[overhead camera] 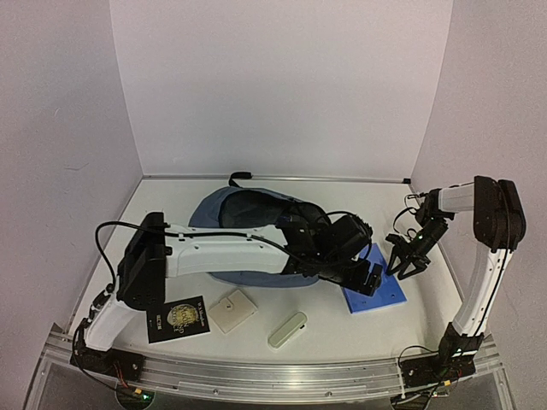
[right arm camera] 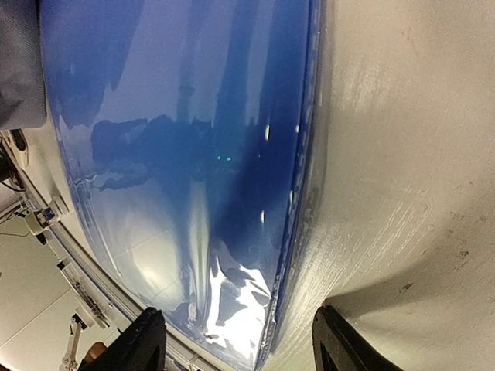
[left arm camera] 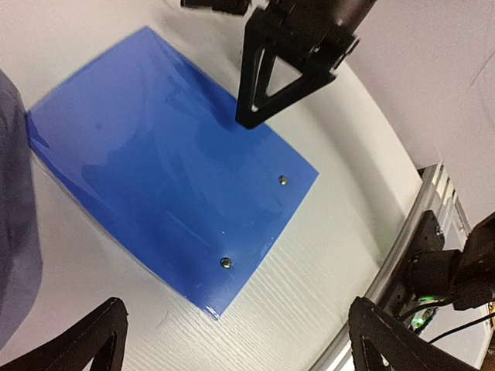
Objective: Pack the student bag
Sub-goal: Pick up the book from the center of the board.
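The slate-blue student bag [overhead camera: 244, 212] lies at the table's middle back with its dark opening facing up. Its fabric shows at the left edge of the left wrist view [left arm camera: 11, 232] and in a corner of the right wrist view [right arm camera: 19, 69]. A flat bright-blue notebook [overhead camera: 391, 293] lies on the table just right of the bag. My left gripper [overhead camera: 371, 279] is open and empty above the notebook's near corner [left arm camera: 162, 162]. My right gripper [overhead camera: 408, 263] is open and empty, its jaws straddling the notebook's right edge [right arm camera: 193, 154] close to the table.
A black booklet with gold print [overhead camera: 178, 319], a beige square pad [overhead camera: 232, 310] and a pale green oblong case [overhead camera: 287, 329] lie near the front. The left arm stretches across the bag. White walls close in the back and sides. A metal rail [overhead camera: 256, 371] runs along the front.
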Controlling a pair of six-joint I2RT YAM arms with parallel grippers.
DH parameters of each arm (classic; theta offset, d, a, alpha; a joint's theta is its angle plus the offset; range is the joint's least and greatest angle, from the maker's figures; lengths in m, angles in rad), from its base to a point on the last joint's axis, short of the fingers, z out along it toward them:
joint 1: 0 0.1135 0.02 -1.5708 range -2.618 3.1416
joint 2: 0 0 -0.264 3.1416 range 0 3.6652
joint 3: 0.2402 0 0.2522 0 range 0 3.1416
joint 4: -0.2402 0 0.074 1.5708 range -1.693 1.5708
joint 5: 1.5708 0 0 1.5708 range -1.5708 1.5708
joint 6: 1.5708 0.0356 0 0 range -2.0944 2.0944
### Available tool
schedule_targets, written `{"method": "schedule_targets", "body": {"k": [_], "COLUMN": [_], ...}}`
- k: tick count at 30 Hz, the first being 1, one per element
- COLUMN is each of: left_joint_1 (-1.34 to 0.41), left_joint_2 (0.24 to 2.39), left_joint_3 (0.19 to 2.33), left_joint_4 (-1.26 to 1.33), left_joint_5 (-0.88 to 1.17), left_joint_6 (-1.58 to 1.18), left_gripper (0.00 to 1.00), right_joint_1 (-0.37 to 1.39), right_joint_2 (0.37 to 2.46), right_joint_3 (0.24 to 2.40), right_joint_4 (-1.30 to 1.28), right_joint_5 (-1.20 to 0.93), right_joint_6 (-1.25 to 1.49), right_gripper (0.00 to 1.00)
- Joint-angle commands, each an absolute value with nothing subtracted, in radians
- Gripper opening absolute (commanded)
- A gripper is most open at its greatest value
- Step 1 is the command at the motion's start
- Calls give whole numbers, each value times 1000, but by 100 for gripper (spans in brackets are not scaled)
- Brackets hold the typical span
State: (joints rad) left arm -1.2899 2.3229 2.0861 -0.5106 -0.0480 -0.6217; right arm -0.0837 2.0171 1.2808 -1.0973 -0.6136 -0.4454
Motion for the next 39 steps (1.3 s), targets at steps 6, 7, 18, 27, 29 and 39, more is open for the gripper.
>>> {"method": "schedule_targets", "body": {"k": [6,7,18,27,29,39], "left_joint_1": [-1230,-1223,-1178,-1159,-1157,-1149], "left_joint_2": [2434,2438,2540,2567,2567,2525], "left_joint_3": [2136,2123,2178,2178,2177,2138], "left_joint_4": [-465,-445,-385,-377,-373,-345], "left_joint_5": [125,138,246,278,281,268], "left_joint_6": [-769,-784,-831,-854,-854,-818], "left_gripper": [100,100,96,93,93,93], "right_joint_1": [-80,-79,-28,-28,-28,-26], "right_joint_2": [2012,2013,2041,2012,1992,1922], "right_joint_3": [1288,1289,1305,1314,1317,1325], "right_joint_4": [-1118,-1119,-1147,-1174,-1182,-1193], "right_joint_5": [-605,-610,-736,-868,-913,-943], "right_joint_6": [-465,-464,-429,-416,-411,-408], "right_gripper": [64,64,60,44,35,0]}}
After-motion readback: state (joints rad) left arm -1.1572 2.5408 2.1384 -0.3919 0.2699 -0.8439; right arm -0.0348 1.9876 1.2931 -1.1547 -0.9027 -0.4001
